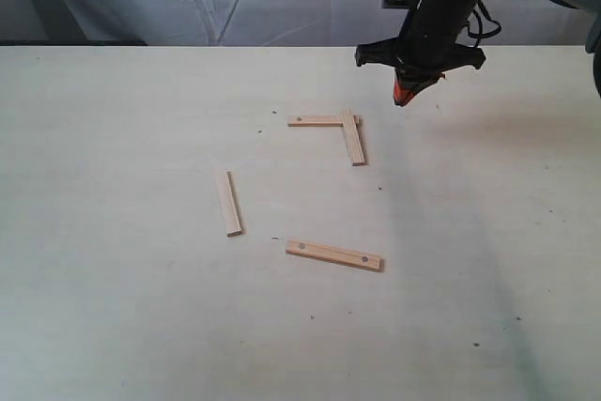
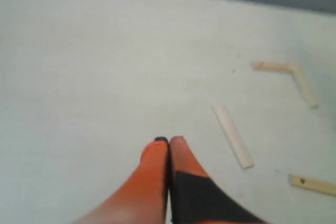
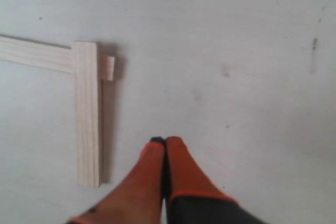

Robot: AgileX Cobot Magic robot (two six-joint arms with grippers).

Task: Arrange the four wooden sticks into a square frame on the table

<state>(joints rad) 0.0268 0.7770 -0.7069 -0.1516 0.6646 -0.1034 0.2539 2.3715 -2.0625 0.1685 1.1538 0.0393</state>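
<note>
Hovering above the bench [image 1: 113, 307], the right jaws are pressed together and empty, just to the far right of the one finished corner, where the right stick [image 1: 353, 138] overlaps the right end of the far stick [image 1: 317, 121]. Left jaws likewise together, holding nothing; they are out of the exterior view, so their place over the bench is only roughly known. Two pieces lie loose. Left stick [image 1: 228, 202]: long axis near-far, slightly tilted, well apart from the corner. Near stick [image 1: 333, 255]: long axis left-right, right end a little nearer, apart from the rest. Judgement: the near stick suits the right arm, since it lies nearward and slightly left of those jaws, past the right stick's free end. The jaws must part first, then close across its width. The left stick looks better placed for the left arm.
</note>
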